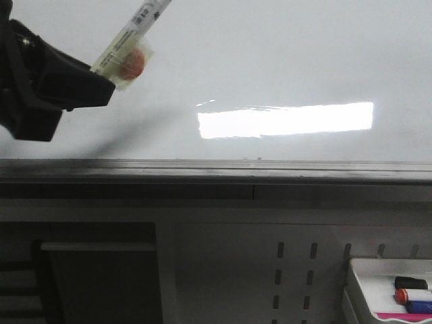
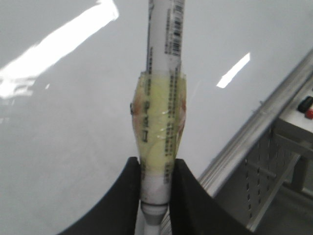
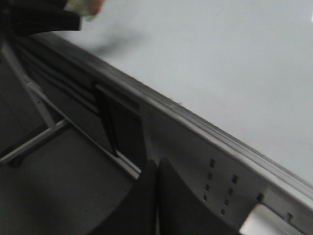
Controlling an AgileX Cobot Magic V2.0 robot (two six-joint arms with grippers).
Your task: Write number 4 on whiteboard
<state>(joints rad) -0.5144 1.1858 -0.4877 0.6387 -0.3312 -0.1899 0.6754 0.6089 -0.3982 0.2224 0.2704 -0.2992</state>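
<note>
The glossy whiteboard (image 1: pixel 283 61) fills the upper front view, with a bright light reflection and a grey metal lower frame (image 1: pixel 216 170). No number 4 shows on it. My left gripper (image 1: pixel 101 84) at the upper left is shut on a white marker (image 1: pixel 131 47) with yellowish tape wrapped round its barrel; the marker points up and right, its tip out of view. In the left wrist view the black fingers (image 2: pixel 124 196) clamp the marker (image 2: pixel 160 98) over the board (image 2: pixel 63 147). My right gripper (image 3: pixel 157 169) is shut and empty, out of the front view.
A small white tray (image 1: pixel 361 283) at the lower right holds black, red and blue markers. Below the frame is a grey perforated panel (image 1: pixel 297 270) and a dark opening (image 1: pixel 101 270) at the lower left.
</note>
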